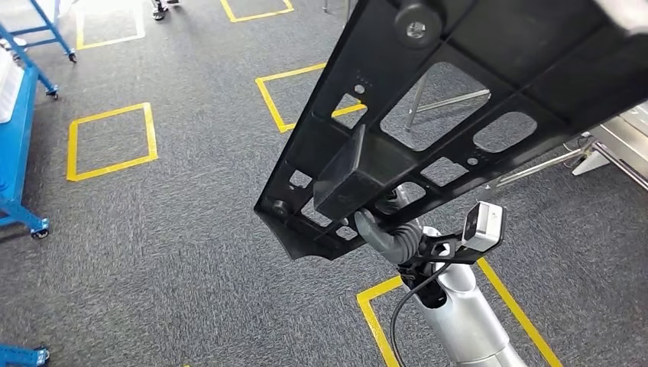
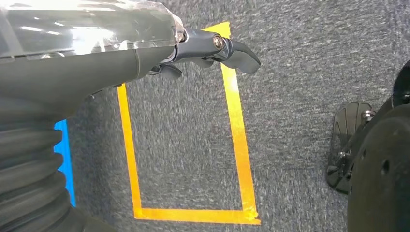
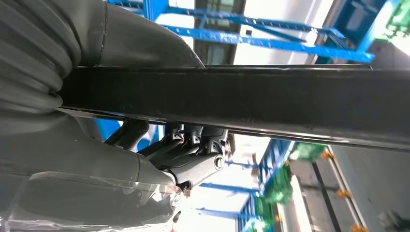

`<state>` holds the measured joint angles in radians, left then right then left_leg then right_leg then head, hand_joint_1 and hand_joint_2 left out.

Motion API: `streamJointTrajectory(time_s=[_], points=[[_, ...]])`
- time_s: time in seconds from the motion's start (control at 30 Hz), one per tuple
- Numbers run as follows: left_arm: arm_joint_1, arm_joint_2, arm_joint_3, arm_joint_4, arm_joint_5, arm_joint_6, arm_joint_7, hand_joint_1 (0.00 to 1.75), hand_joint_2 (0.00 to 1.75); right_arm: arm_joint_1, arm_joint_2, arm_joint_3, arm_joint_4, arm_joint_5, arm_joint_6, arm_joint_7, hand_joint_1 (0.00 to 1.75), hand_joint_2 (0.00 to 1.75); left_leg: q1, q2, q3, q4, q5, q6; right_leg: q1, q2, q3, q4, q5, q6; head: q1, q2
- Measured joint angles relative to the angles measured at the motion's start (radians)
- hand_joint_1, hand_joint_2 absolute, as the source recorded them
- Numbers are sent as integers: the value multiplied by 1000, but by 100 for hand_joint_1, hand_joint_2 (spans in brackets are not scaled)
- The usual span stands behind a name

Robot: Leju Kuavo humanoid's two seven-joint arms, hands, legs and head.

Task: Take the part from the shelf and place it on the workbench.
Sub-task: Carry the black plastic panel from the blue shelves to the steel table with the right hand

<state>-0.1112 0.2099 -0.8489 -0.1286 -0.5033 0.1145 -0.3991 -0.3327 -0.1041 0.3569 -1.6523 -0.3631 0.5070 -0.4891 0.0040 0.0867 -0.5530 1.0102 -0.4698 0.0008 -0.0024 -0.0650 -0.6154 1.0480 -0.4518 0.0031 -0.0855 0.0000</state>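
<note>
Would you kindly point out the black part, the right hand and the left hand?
black part (image 1: 458, 99), head view, on a rib of its frame.
right hand (image 1: 386, 233), head view, on the grey thumb under the part.
left hand (image 2: 203, 48), left wrist view, on the dark fingers.

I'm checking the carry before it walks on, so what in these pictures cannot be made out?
- Head view: the black part runs off the top and right edges, so its far end is cut off.
- Head view: the part covers most of the right hand, hiding how it grips.
- Right wrist view: the part crosses the right hand's fingers, hiding their tips.
- Left wrist view: the left hand holds nothing; the carpet is blurred.
</note>
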Motion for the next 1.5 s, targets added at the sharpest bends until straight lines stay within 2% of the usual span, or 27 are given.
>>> streamJointTrajectory(time_s=[0.03, 0.1, 0.17, 0.23, 0.3, 0.33, 0.37, 0.4, 0.47, 0.53, 0.6, 0.63, 0.7, 0.77, 0.83, 0.87, 0.9, 0.97, 1.03, 1.13, 1.2, 1.27, 1.33, 1.37, 1.4, 1.47, 1.5], points=[[0, 0, -1, 0, 0, -1, 1, 0, 175, 9, 0, -5, -8, -1, 1, 1, 175, 175, -3, 9, 2, 0, -3, -5, 4, -5, 6, -16, -1, -6, 0, 0], [0, -2, -2, 0, 0, -2, 2, 0, 175, 33, -1, -15, -31, -3, 10, 6, 175, 175, -3, 26, 6, -1, -8, -16, 6, 18, 6, -19, 2, -18, 0, 0], [-1, -6, -2, 0, 0, -2, -5, 0, 175, 48, -2, -22, -51, -7, 21, 11, 175, 175, 1, -2, -2, 28, -32, -27, 2, 41, 8, -26, 6, -30, 0, 0], [-1, -9, -1, 0, 0, -3, -18, 0, 175, 51, -2, -27, -60, -12, 29, 15, 175, 175, 5, -54, -49, 134, -91, -33, 0, 64, 10, -28, 8, -38, 0, 0], [2, -11, 1, 0, 0, -6, -25, 0, 175, 55, -2, -32, -62, -16, 32, 21, 175, 175, 6, -74, -114, 264, -140, -34, 2, 90, 10, -27, 8, -42, 0, 0], [4, -12, 1, 0, 0, -7, -27, 0, 175, 57, -2, -34, -63, -17, 32, 24, 175, 175, 6, -77, -130, 291, -138, -33, 4, 105, 10, -26, 8, -43, 0, 0], [4, -13, 1, 0, 0, -7, -27, 0, 175, 59, -2, -37, -65, -17, 32, 26, 175, 175, 6, -79, -128, 278, -117, -31, 5, 119, 11, -24, 8, -43, 0, 0], [4, -13, 2, 0, 0, -7, -28, 0, 175, 61, -2, -39, -67, -18, 32, 26, 175, 175, 6, -86, -108, 227, -80, -28, 5, 134, 12, -22, 7, -42, 0, 0], [3, -13, 2, 0, 0, -7, -28, 0, 175, 61, -2, -43, -72, -18, 32, 27, 175, 175, 7, -125, -50, 85, -14, -19, 4, 159, 12, -19, 6, -38, 0, 0], [1, -12, 2, 0, 0, -7, -29, 0, 175, 62, -2, -46, -75, -19, 32, 27, 175, 175, 5, -154, -17, 14, 5, -13, 2, 181, 8, -18, 8, -28, 0, 0], [-2, -13, 2, 0, 1, -7, -30, 0, 175, 65, -3, -48, -77, -20, 33, 28, 175, 175, 3, -141, -11, 5, 6, -5, 0, 201, 4, -21, 13, -14, 0, 0], [-5, -13, 2, 0, 1, -7, -29, 0, 175, 66, -3, -51, -78, -21, 33, 29, 175, 175, 4, -130, -9, -1, 10, 1, 0, 195, 1, -18, 10, -9, 0, 0], [-7, -14, 3, 0, 1, -6, -26, 0, 175, 66, -3, -55, -81, -24, 33, 31, 175, 175, 7, -107, -4, -13, 16, 14, 4, 147, -23, 33, -25, -2, 0, 0], [-4, -15, 3, 0, 1, -6, -25, 0, 175, 65, -3, -56, -82, -25, 34, 33, 175, 175, 5, -83, -4, -16, 16, 20, 2, 92, -80, 154, -87, 4, 0, 0], [-1, -15, 3, 0, 1, -6, -24, 0, 175, 65, -4, -56, -81, -26, 34, 36, 175, 175, 4, -57, -4, -15, 14, 21, -4, 75, -126, 248, -116, 10, 0, 0], [-1, -16, 3, 0, 0, -6, -24, 0, 175, 65, -4, -56, -80, -26, 34, 37, 175, 175, 4, -45, -3, -15, 13, 19, -8, 70, -124, 245, -104, 12, 0, 0], [-2, -16, 3, 0, 0, -6, -24, 0, 175, 65, -4, -56, -79, -27, 35, 37, 175, 175, 5, -34, -1, -14, 11, 17, -10, 63, -101, 202, -75, 14, 0, 0], [-4, -17, 3, 0, 0, -6, -26, 0, 175, 61, -4, -56, -79, -30, 37, 37, 175, 175, 3, -14, 4, -11, 4, 8, -9, 25, -27, 63, -17, 13, 0, 0], [-5, -17, 3, 0, 0, -7, -30, 0, 175, 54, -4, -56, -79, -33, 41, 36, 175, 175, -1, 5, 8, -8, -3, -3, -3, 2, 13, -17, 1, 4, 0, 0], [-9, -18, 4, 0, 0, -8, -32, 0, 175, 49, -5, -56, -79, -37, 50, 40, 175, 175, 0, 26, 15, -6, -12, -21, 1, 30, 13, -26, 0, -15, 0, 0], [-13, -18, 3, 0, 0, -7, -31, 0, 175, 41, -7, -56, -77, -41, 54, 48, 175, 175, 5, -11, -1, 38, -44, -31, -3, 51, 15, -31, 4, -27, 0, 0], [-13, -18, 3, 0, 1, -7, -27, 0, 175, 28, -9, -55, -69, -44, 57, 58, 175, 175, 8, -61, -59, 161, -105, -35, -4, 73, 16, -32, 6, -34, 0, 0], [-8, -18, 3, 0, 0, -8, -23, 0, 175, 17, -12, -51, -55, -46, 64, 65, 175, 175, 8, -76, -122, 278, -138, -36, -1, 99, 16, -30, 6, -37, 0, 0], [-7, -18, 3, 0, 0, -8, -20, 0, 175, 13, -13, -48, -48, -47, 68, 67, 175, 175, 8, -78, -134, 290, -127, -34, 1, 113, 17, -28, 6, -37, 0, 0], [-6, -18, 3, 0, 0, -9, -19, 0, 175, 9, -14, -43, -41, -47, 71, 69, 175, 175, 8, -80, -126, 258, -95, -31, 1, 127, 17, -26, 5, -37, 0, 0], [-7, -18, 3, 0, 0, -7, -16, 0, 175, -2, -15, -32, -31, -47, 77, 73, 175, 175, 7, -102, -73, 121, -19, -21, 2, 153, 18, -23, 4, -34, 0, 0], [-8, -18, 3, 0, 0, -7, -16, 0, 175, -8, -15, -27, -28, -47, 80, 76, 175, 175, 6, -116, -47, 59, 5, -17, 2, 165, 17, -23, 5, -31, 0, 0]])
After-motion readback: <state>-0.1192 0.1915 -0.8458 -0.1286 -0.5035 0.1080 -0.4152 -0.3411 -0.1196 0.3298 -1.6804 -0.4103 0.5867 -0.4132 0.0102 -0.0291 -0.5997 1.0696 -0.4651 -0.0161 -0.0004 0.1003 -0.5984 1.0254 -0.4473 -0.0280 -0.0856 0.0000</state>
